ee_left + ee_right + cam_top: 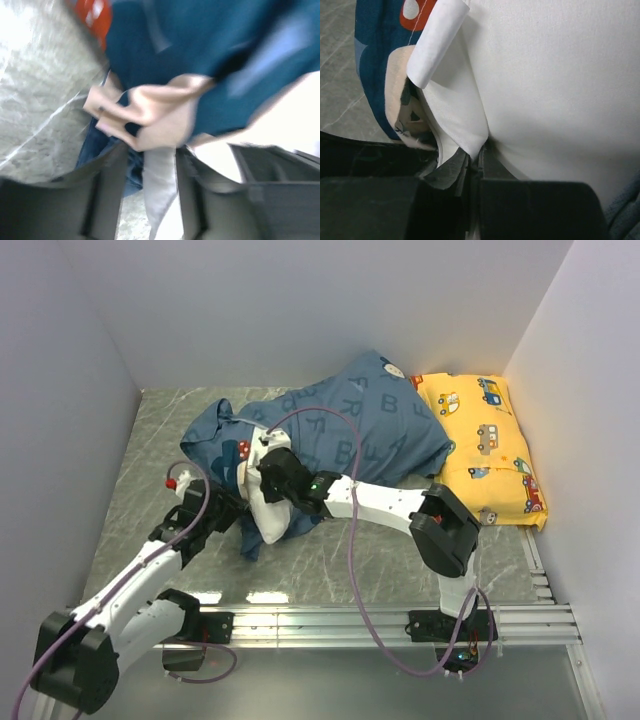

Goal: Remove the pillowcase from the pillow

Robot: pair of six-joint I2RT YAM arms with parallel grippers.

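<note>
Right claw (474,162) is clamped tight on a pinched fold of the white pillow (555,90). Its jaws meet w/ the cloth between them. Left claw (151,156) has its jaws apart. A pale strip of cloth runs through the gap w/ space beside it, so nothing looks gripped there.

Our count from the top view: 2 arms, 2 claws, 2 pillows, 1 pillowcase. The pillowcase (350,430) is blue w/ darker blue letters. It lies mid-table (300,565), bunched over the pillow. Its far right side touches the yellow pillow (485,445), the one w/ cars, which sits by the right wall. Both claws are at the case's near left end, close together.

Hidden or unclear:
- Most of the pillow is inside the case. Only a white bulge pokes out at the near left end, partly under the right arm.
- From above we can't see either claw's fingertips; wrists and cloth cover them.
- The left wrist view is badly blurred, esp. the blue cloth up top.
- A beige flap (150,107) sits at the case's edge, also seen in the right wrist view. We can't tell what it is.
- The yellow pillow's left edge is behind the blue case.
</note>
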